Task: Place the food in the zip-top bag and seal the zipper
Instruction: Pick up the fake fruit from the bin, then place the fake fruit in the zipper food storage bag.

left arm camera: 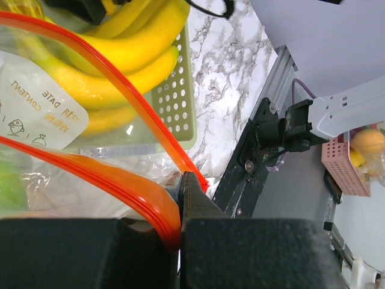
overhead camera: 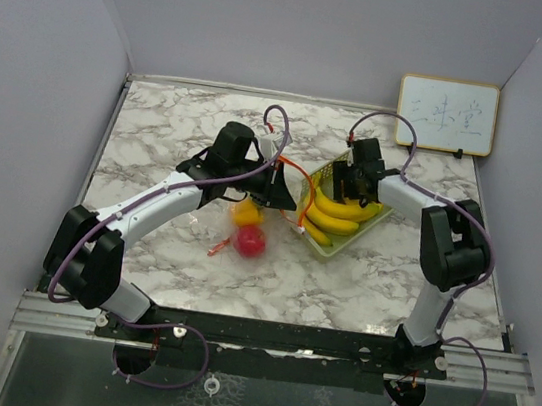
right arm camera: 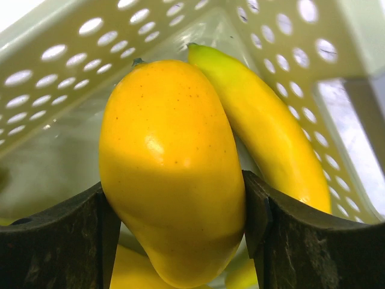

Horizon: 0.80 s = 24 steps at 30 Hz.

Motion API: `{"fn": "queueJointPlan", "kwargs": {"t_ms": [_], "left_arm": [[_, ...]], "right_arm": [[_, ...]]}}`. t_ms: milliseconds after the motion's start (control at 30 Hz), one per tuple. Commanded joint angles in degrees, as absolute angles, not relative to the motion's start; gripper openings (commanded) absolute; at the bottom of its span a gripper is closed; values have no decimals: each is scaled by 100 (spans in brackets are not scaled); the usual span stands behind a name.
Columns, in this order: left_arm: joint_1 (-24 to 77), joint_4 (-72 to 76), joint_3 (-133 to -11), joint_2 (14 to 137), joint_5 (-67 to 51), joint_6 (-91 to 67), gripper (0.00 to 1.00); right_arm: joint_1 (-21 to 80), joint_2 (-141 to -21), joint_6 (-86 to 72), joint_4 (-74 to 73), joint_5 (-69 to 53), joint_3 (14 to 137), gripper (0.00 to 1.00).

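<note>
Orange zipper strip (left arm camera: pixel 120 183) of the zip-top bag (left arm camera: pixel 54 111), pinched in the closed left gripper (left arm camera: pixel 180 201); an orange fruit (overhead camera: pixel 246 212) and a red fruit (overhead camera: pixel 250 243) apparently lie inside. The right gripper (right arm camera: pixel 174 217) reaches into the pale green tray (right arm camera: pixel 54 66) among the bananas (overhead camera: pixel 340 214). Its fingers (right arm camera: pixel 54 241) are pressed against both sides of a plump yellow fruit (right arm camera: pixel 168 156).

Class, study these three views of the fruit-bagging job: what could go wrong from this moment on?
1. The glossy yellow fruit sits between the right gripper fingers; it could slip out when lifted from the tray.
2. The left gripper pinches the bag's orange zipper rim at one end only; the mouth may sag shut, or the rim may pull free.
</note>
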State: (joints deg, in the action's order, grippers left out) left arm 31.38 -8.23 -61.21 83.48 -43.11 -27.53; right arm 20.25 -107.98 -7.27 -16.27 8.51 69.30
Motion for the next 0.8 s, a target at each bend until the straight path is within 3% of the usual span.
{"fn": "queueJointPlan", "kwargs": {"t_ms": [0, 433, 633, 767], "left_arm": [[3173, -714, -6261, 8378, -4533, -2683, 0], [3243, -42, -6779, 8018, -5202, -3079, 0], [3253, 830, -5706, 7906, -5176, -3324, 0], [3252, 546, -5405, 8115, -5159, -2875, 0]], "right_arm": [[2012, -9686, -829, -1626, 1020, 6974, 55], [2006, -7862, -1572, -2091, -996, 7279, 55], [2010, -7666, -2171, -1488, -2999, 7293, 54], [2013, -7569, -2993, -685, -4031, 6963, 54]]}}
